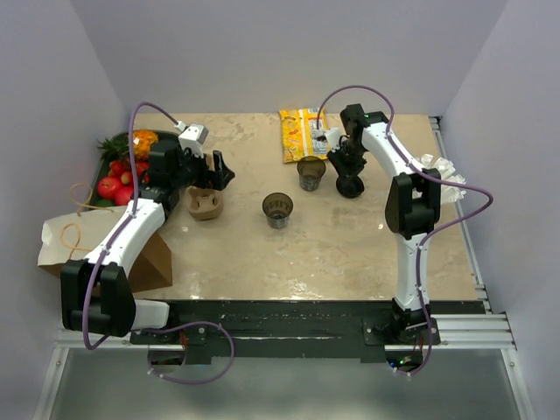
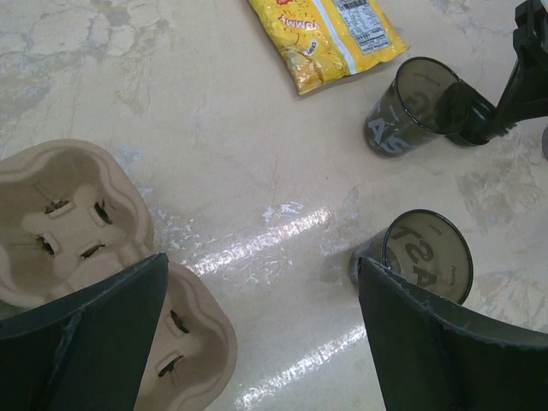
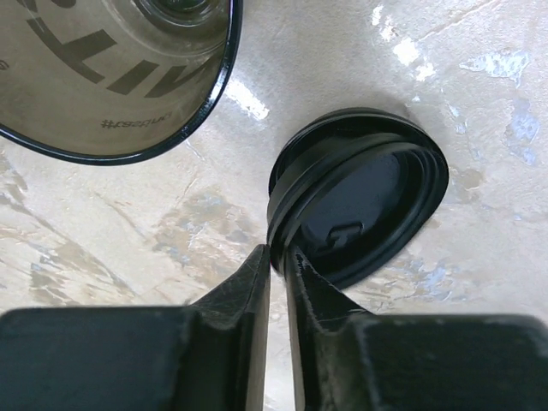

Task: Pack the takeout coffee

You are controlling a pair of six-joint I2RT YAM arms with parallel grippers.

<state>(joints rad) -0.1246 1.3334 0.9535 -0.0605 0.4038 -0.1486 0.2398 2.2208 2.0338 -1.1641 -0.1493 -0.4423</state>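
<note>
The carrier [image 1: 206,205] sits on the table [image 1: 350,254] at the left, both of its visible pockets empty. The left gripper [image 2: 261,261] hovers over it with jaws wide and nothing between them; one finger hangs above the carrier's near pocket, and the other is beside the near cup [image 1: 278,210].

That cup stands upright and open near the middle of the table, well apart from the carrier. The far cup [image 1: 311,172] stands upright and open behind it to the right, just in front of a yellow snack bag [image 1: 300,133] lying flat.

The lid [image 3: 360,197] is beside the far cup on its right, tilted, with its hollow side facing the right wrist camera. The right gripper [image 3: 278,257] reaches down to it with jaws narrowed to a thin slit, nipping the lid's near rim.

A paper bag [image 1: 74,241] lies at the table's left edge, with a tray of fruit [image 1: 118,175] behind it.
</note>
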